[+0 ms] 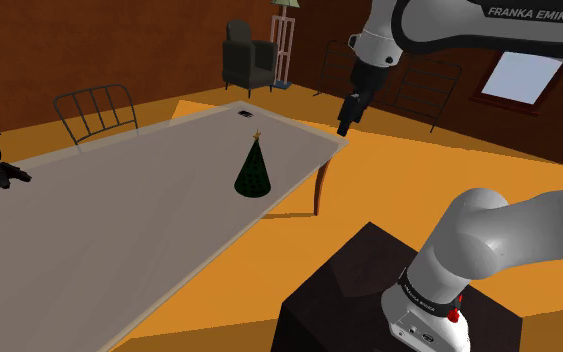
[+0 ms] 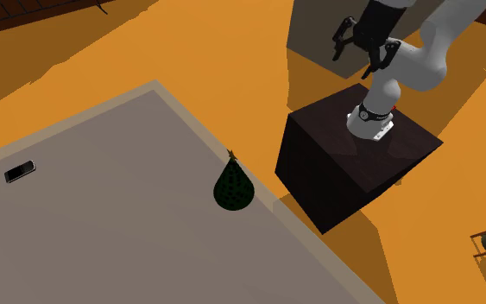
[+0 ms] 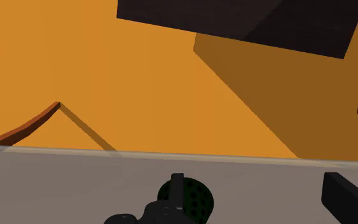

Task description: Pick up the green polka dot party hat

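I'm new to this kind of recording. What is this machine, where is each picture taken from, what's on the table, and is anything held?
It is a white robot arm on a dark box stand, ending in a black two-finger gripper. One picture looks from beside the stand, one from above the table, one from a camera on the hand. On the grey table a dark green dotted party hat stands upright near the edge; a small dark flat object lies farther off. The gripper is open, up in the air, holding nothing.
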